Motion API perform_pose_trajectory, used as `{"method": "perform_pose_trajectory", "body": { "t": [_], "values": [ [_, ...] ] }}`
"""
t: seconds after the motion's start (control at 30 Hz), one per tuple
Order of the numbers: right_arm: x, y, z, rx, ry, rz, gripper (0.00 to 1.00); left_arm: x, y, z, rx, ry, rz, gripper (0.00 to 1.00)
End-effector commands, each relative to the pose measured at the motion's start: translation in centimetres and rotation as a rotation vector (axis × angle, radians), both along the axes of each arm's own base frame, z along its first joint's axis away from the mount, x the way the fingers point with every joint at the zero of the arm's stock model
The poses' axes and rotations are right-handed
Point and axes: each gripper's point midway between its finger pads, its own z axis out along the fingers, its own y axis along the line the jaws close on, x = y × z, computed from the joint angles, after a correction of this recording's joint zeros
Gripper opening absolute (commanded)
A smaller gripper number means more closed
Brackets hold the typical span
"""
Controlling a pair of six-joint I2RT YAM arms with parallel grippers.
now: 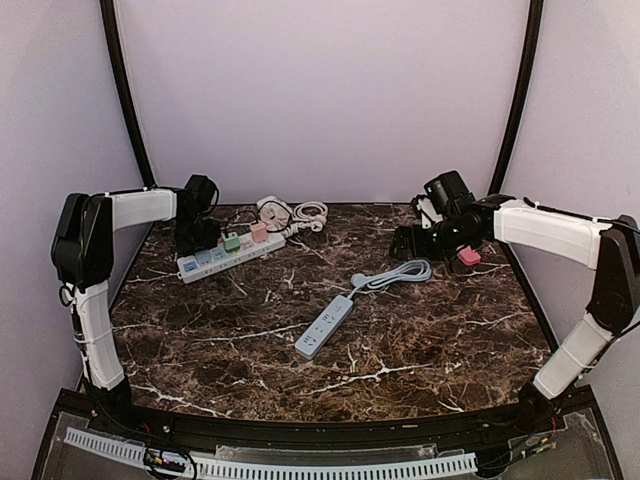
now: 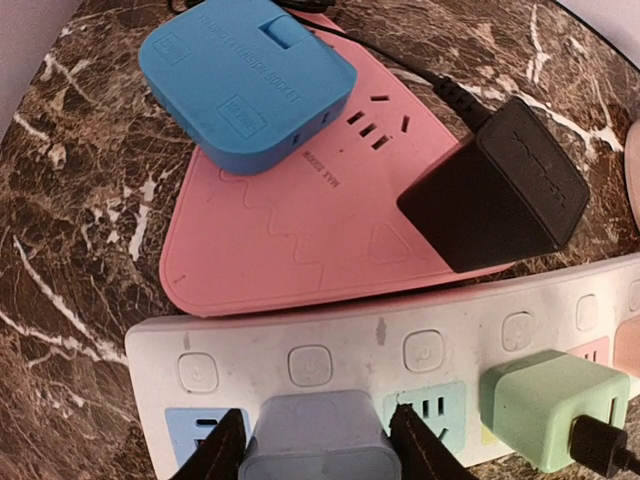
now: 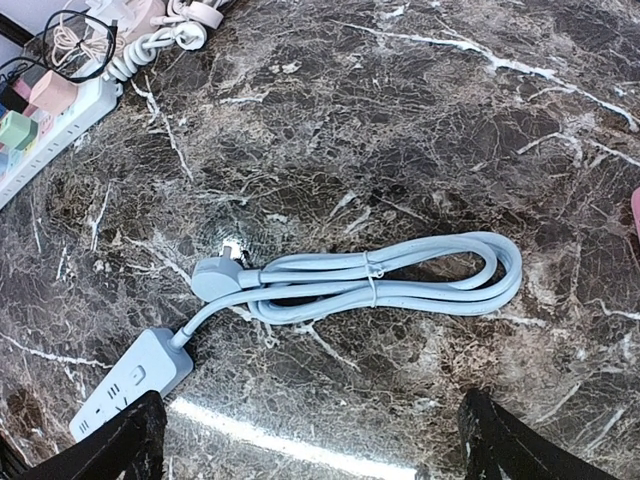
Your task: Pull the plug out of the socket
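A long white power strip [image 2: 400, 340] lies at the back left of the table [image 1: 230, 255]. A lavender-grey plug [image 2: 318, 435] sits in one of its left sockets. My left gripper [image 2: 318, 450] is down over it, one finger against each side of the plug. A green plug [image 2: 545, 405] with a black cable sits two sockets to the right. In the top view my left gripper [image 1: 197, 238] hides the lavender plug. My right gripper [image 3: 310, 445] is open and empty, hovering at the back right [image 1: 415, 240] above a coiled grey cord [image 3: 400, 275].
A pink triangular socket block [image 2: 300, 230] lies just behind the white strip, carrying a blue adapter [image 2: 245, 80] and a black adapter [image 2: 495, 185]. A small grey power strip [image 1: 325, 326] lies mid-table. A white coiled cable [image 1: 300, 214] is at the back, and a pink object [image 1: 469, 256] lies near the right arm.
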Motion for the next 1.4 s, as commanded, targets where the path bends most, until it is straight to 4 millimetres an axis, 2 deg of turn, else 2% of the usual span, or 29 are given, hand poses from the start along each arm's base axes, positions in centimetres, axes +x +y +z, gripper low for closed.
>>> {"method": "perform_pose_trajectory", "body": {
  "t": [0.0,0.17,0.33,0.47,0.77,0.8,0.97,1.17,1.37],
  "values": [
    [-0.2,0.9,0.0,0.019,-0.006,0.013,0.99,-0.2,0.2,0.3,0.004,0.017,-0.022,0.44],
    [-0.1,1.4,-0.1,0.018,-0.004,0.024,0.99,-0.9,-0.8,0.8,-0.036,0.027,-0.072,0.26],
    [-0.2,2.9,-0.4,0.015,0.004,0.048,0.99,-2.5,-3.0,1.7,-0.083,0.034,-0.159,0.21],
    [-0.7,5.8,-0.9,0.022,0.018,0.102,0.99,-4.5,-5.6,2.3,-0.111,0.042,-0.245,0.21],
    [-2.1,13.5,-1.2,0.092,0.041,0.239,0.99,-9.9,-12.1,1.5,-0.159,0.096,-0.389,0.21],
    [-2.3,14.2,-1.2,0.097,0.044,0.246,0.99,-10.6,-13.1,1.6,-0.163,0.096,-0.412,0.21],
    [-3.1,16.5,-2.3,0.118,0.072,0.259,0.96,-13.0,-15.4,0.9,-0.164,0.112,-0.451,0.21],
    [-3.6,17.7,-3.1,0.105,0.077,0.258,0.89,-14.0,-16.2,0.1,-0.167,0.117,-0.45,0.21],
    [-2.3,19.1,-4.3,0.073,0.066,0.23,0.79,-14.1,-16.3,-0.1,-0.162,0.117,-0.448,0.21]
  ]
}}
